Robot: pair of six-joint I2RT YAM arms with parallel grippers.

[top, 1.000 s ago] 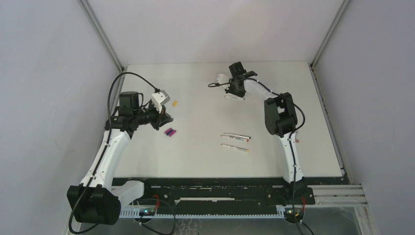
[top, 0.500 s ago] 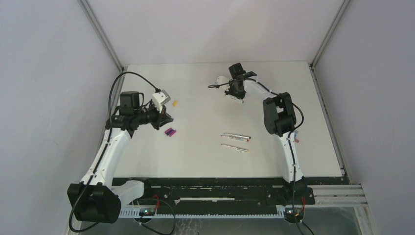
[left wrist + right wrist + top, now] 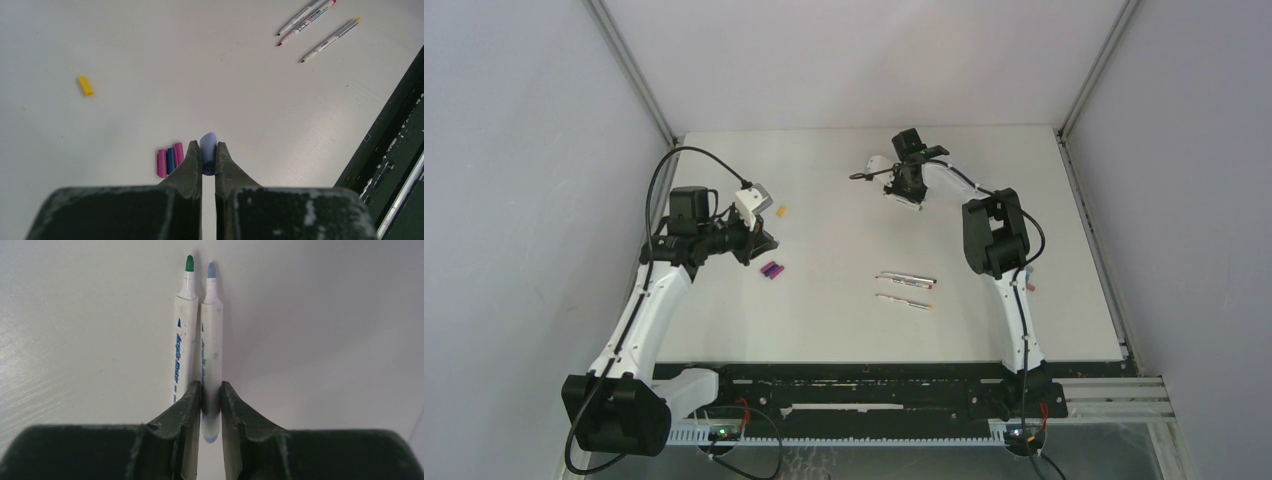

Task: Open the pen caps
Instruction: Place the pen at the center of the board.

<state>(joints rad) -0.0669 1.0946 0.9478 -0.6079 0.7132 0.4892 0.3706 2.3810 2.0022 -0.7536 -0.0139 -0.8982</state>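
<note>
Beside the cap cluster (image 3: 170,161), left gripper (image 3: 208,154) pinches a pale cap (image 3: 208,142); right gripper (image 3: 211,388) clamps the bared pen (image 3: 211,330), nearly done.

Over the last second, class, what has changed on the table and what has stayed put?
The right end effector, shut on the blue-tipped pen, edged slightly toward the near edge. Nothing was visibly taken or let go. The left end effector with its pale cap, the loose caps and the other pens stayed put.
</note>
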